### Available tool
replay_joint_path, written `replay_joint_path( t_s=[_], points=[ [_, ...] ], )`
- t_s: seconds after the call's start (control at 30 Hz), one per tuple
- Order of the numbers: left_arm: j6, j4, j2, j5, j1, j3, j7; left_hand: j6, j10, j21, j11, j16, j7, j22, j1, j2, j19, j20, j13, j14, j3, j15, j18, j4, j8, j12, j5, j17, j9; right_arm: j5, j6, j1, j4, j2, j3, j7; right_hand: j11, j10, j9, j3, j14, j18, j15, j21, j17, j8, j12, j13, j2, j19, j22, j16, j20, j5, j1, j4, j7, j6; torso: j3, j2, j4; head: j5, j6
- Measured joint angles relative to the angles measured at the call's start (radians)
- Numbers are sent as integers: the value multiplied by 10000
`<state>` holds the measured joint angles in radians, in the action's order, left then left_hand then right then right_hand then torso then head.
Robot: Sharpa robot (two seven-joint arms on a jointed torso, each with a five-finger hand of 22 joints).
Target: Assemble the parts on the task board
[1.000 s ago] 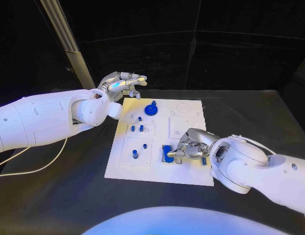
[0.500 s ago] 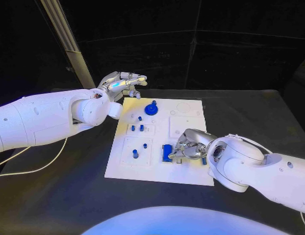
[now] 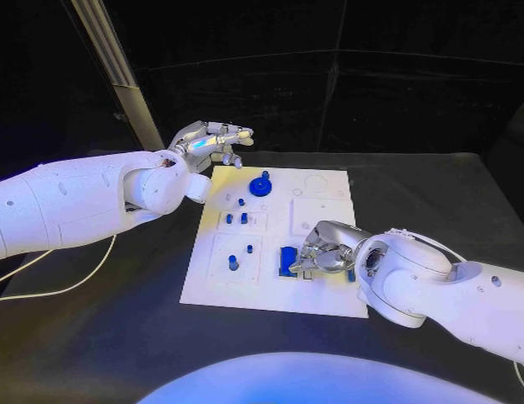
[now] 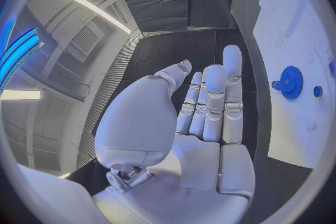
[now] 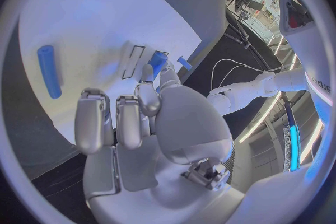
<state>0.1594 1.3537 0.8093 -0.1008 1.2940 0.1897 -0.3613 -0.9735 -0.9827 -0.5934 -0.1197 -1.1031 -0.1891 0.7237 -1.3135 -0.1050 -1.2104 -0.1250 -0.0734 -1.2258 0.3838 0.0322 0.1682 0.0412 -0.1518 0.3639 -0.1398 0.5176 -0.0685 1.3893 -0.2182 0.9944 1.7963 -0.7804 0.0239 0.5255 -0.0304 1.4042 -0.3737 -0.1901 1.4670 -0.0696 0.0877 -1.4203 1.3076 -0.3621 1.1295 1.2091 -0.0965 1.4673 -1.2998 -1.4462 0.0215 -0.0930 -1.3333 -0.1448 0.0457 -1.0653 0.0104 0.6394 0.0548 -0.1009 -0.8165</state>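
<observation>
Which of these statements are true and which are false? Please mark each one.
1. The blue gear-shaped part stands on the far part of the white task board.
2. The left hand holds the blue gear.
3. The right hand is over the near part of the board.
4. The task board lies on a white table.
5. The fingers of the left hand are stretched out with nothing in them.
1. True: the blue gear-shaped part stands on the far part of the white task board.
2. False: the left hand is raised beyond the board's far edge, apart from the gear.
3. True: the right hand is low over the near part.
4. False: the table is black.
5. True: its fingers are extended and hold nothing.
</observation>
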Motion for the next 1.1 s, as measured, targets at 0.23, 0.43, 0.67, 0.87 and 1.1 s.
replay_joint_path(
  t_s=[0.23,0.43,0.67,0.87,1.1],
  points=[
    [-5,12,49,1,0,1,7,0,0,0,0,0,0,1,0,0,0,0,-1,0,0,0,0,0,0,0,0,0,0,-181,-533,0,322,-807,0,-509,254,-180,201,-99,-3,0,-108,60,0,599,-405,-282,174,-73,199,52,73,-682,175,12,356,612,5,-18,21,13,51],
    [-6,23,65,11,1,3,9,0,0,38,0,0,0,2,0,0,0,0,-1,0,0,0,-1,0,0,38,0,1,0,-317,-984,10,601,-1788,-6,-914,344,-270,274,-133,-24,0,-132,60,0,755,-672,-479,220,-108,219,53,108,-763,220,-23,423,679,5,-27,29,128,136],
    [-6,40,65,20,1,6,10,0,0,37,0,0,-1,3,0,0,0,0,-2,0,0,0,0,0,-40,38,0,1,0,-107,-1014,12,685,-2428,-6,-795,357,-327,368,-593,-2,1,-182,114,0,931,-895,-620,518,-145,284,93,145,-1729,606,-317,414,601,3,-25,45,230,193],
    [-6,49,63,37,1,11,10,0,0,37,0,0,0,-5,0,0,0,0,-3,0,0,0,-1,0,-40,38,0,-16,0,366,-818,9,654,-2544,-3,-338,358,-326,330,-738,-2,0,-182,114,-1,931,-895,-578,514,-145,252,93,145,-1742,676,-462,356,421,7,-12,34,316,217],
    [-6,48,63,54,0,15,10,0,0,37,0,0,-1,-5,0,0,0,0,-4,0,0,0,0,0,-40,38,0,-16,0,804,-314,3,446,-2318,-1,124,319,-287,278,-837,-2,0,-182,114,0,930,-724,-452,511,-145,169,93,145,-1492,759,-561,316,314,9,-3,11,353,192]
  ],
)
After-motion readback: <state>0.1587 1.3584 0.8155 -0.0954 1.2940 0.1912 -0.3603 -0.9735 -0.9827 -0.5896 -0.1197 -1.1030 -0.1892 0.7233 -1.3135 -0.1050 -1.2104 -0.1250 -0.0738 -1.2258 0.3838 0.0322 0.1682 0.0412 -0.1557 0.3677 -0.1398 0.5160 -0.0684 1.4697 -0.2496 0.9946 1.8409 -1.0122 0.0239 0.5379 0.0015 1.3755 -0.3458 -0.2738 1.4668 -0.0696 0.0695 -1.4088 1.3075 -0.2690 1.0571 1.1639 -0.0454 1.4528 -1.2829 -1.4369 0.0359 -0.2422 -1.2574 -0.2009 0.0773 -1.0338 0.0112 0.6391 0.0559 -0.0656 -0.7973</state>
